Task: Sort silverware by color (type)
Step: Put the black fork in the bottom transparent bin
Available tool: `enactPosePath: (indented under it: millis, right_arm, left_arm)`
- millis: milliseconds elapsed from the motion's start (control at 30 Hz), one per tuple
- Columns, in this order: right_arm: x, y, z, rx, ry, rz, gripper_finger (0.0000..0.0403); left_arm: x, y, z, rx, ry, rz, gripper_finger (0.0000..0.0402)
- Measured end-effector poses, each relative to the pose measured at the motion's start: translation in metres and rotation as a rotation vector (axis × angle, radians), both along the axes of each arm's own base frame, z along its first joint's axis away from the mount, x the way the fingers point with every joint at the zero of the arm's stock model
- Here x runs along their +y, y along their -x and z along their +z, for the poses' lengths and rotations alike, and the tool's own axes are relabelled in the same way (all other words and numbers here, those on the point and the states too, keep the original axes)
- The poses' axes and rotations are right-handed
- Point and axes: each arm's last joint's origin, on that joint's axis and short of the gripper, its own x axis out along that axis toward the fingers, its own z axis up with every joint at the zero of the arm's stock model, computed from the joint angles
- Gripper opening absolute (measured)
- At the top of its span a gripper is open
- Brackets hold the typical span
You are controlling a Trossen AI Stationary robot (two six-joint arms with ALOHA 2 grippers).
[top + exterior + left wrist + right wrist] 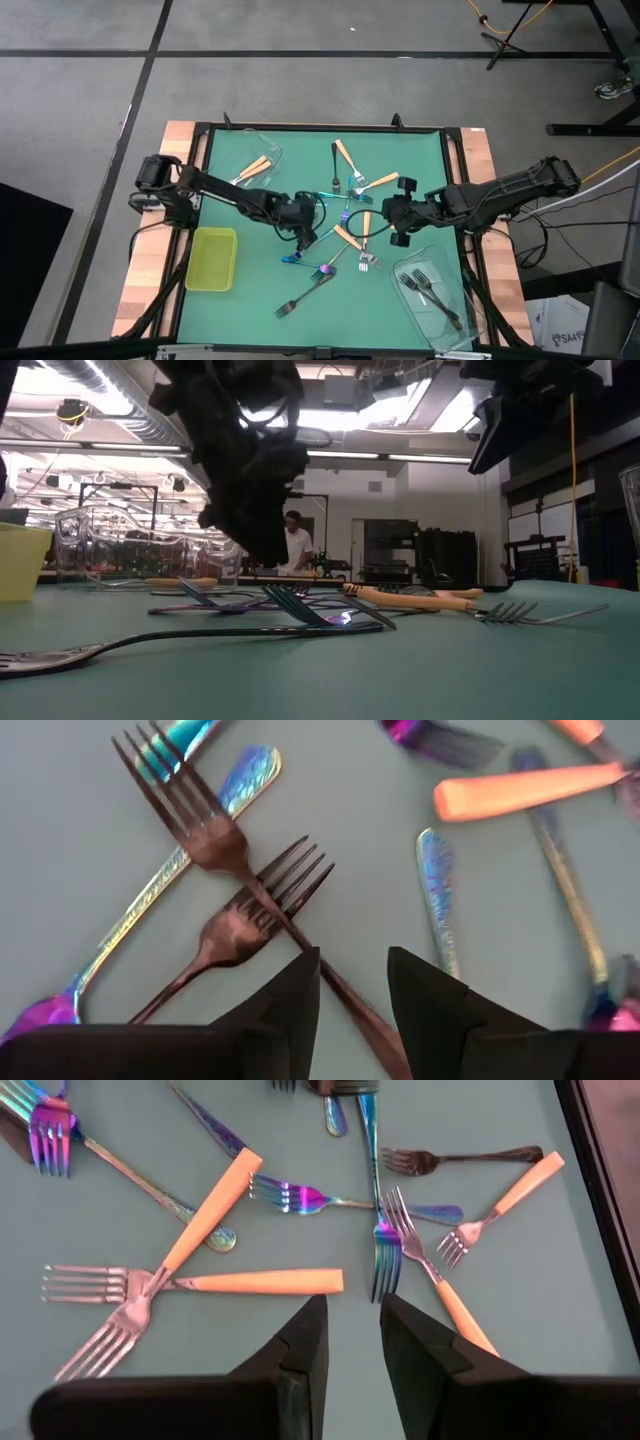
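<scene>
Forks lie scattered on the middle of the green mat (pixel 250 300): orange-handled ones (pixel 265 1283), iridescent ones (pixel 190 860) and dark ones. Two dark forks (pixel 245 920) lie crossed under my left gripper (pixel 353 985), which points steeply down just above them. It is open, and the handle (pixel 365 1025) of the longer dark fork runs between its fingers. I see no touch. My right gripper (pixel 352 1330) hangs higher, toward the mat's right (pixel 392 222), open by a narrow gap with nothing between its fingers, above orange-handled and iridescent forks.
A clear tub (pixel 258 158) at the far left holds orange-handled forks. Another clear tub (pixel 440 300) at the near right holds dark forks. A yellow-green tray (pixel 212 260) stands at the near left. A person (pixel 296 545) stands in the room behind.
</scene>
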Motion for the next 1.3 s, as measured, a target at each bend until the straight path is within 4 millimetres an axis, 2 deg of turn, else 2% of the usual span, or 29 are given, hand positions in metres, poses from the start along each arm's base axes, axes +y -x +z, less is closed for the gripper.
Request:
enactPosePath:
  millis: [300, 1033, 1300]
  right_arm:
    - [0.001, -0.002, 0.001, -0.021, -0.006, 0.001, 0.0085]
    - [0.001, -0.002, 0.001, -0.024, -0.006, 0.001, 0.0085]
    - [0.001, -0.002, 0.001, -0.024, -0.006, 0.001, 0.0085]
  left_arm:
    - [0.0, -0.003, -0.02, 0.058, 0.001, 0.014, 0.0114]
    - [0.0, -0.006, -0.034, 0.086, -0.004, 0.023, 0.0113]
    - [0.0, -0.006, -0.036, 0.096, -0.009, 0.025, 0.0083]
